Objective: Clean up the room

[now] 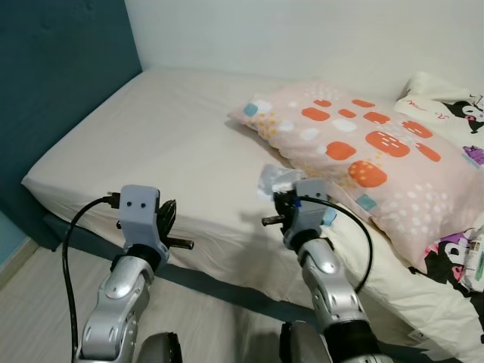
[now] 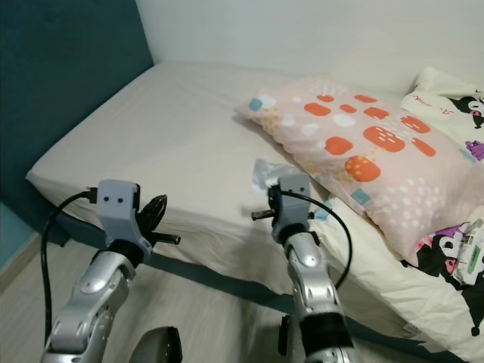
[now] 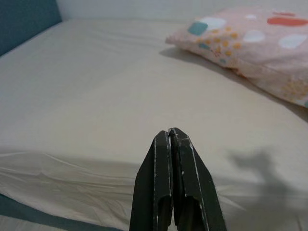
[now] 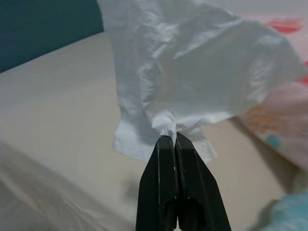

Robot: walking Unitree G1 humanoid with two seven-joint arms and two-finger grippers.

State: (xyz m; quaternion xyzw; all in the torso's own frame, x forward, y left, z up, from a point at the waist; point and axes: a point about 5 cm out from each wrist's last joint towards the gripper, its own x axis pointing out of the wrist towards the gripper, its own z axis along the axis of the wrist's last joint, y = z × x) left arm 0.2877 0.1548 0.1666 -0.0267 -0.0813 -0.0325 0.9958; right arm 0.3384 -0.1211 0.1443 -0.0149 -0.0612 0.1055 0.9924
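Nearest, both silver arms reach forward over the side edge of the bed [image 1: 151, 144]. Left gripper [image 3: 169, 137] hovers just off the mattress edge, fingers pressed together, carrying nothing; looks parked, out of the way while the other arm works.

Right gripper [image 4: 172, 139] is clamped tight on a crumpled white tissue [image 4: 192, 72], pinched at one bunched corner so the rest fans out loose above the fingertips. In the head view the tissue [image 1: 276, 180] sits lifted off the sheet, just in front of the pillow's near corner, so it reads as trash already picked up, held clear of the bedding for carrying off. Grip is on a thin twist of paper, could tear or slip if swung fast.

Further back, a pink pillow [image 1: 363, 151] with orange and white patches lies diagonally on the bare beige sheet. Right of it, a white cartoon-print blanket [image 1: 454, 113] is bunched at the bed's edge, and a small packet [image 2: 470, 253] lies on it, label too small to read. Teal headboard [image 1: 53, 91] stands on the left side, white wall behind.

Judgement: one litter item secured, next needs a bin; none visible.
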